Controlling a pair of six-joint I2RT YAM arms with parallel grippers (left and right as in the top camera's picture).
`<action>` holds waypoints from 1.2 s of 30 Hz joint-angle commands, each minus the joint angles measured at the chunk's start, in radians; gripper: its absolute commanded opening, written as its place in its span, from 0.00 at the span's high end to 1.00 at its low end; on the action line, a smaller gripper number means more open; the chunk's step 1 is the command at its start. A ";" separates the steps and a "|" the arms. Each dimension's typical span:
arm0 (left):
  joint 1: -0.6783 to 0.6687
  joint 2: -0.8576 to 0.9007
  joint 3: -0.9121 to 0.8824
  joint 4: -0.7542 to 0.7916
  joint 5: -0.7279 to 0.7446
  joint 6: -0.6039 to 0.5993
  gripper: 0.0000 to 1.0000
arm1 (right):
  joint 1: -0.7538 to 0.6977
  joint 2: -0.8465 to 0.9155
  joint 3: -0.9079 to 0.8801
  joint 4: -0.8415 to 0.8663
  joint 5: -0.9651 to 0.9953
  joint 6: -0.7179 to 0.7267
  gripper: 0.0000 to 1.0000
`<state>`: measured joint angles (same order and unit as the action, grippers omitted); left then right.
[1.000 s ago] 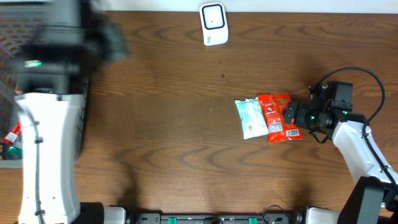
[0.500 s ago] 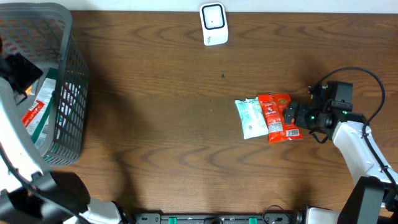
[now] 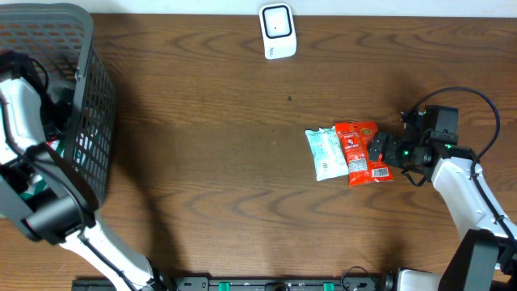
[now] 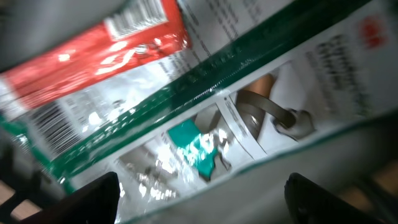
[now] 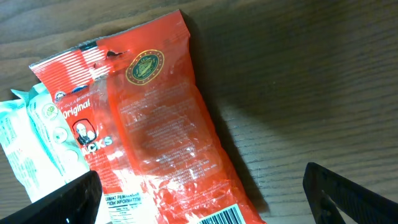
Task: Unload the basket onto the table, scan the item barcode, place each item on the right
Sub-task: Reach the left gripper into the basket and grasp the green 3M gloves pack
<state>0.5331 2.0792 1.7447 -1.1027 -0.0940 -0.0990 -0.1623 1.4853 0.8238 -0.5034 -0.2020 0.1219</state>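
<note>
Brown wood-grain table (image 3: 226, 162), seen from overhead. A grey plastic basket (image 3: 93, 121) stands at its far left edge.

Left arm (image 3: 24, 121): white, reaches up along the left side and down into the basket. Right arm (image 3: 460, 182): comes in from the lower right corner, with its wrist low over the table.

Red snack packet (image 3: 361, 151): lies flat on the table right of centre, long axis roughly top to bottom. A white barcode patch (image 3: 378, 171) faces up at its lower end. A pale teal packet (image 3: 326, 152) lies touching its left edge and slightly under it in the right wrist view.

Scanner (image 3: 275, 31): small white unit at the table's top edge, centre, well apart from both packets.

Right gripper (image 3: 380, 149): at the red packet's right edge. In its wrist view the fingers (image 5: 62, 199) sit at the two bottom corners, spread fully wide and holding nothing, with the red packet flat below them.

Left gripper (image 4: 205, 199): inside the basket. Its dark fingertips (image 4: 93, 193) show at opposite lower corners, jaws wide and empty. Just beneath lie a red-ended wrapper (image 4: 106, 56) and a green-and-white packet (image 4: 249, 93), both blurred.
</note>
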 commanded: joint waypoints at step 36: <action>-0.001 0.087 0.087 0.024 -0.040 0.109 0.02 | 0.006 -0.008 0.012 0.002 0.003 -0.003 0.01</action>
<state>0.5320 2.2044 1.8053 -1.0752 -0.1337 -0.0002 -0.1623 1.4853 0.8238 -0.5034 -0.2020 0.1219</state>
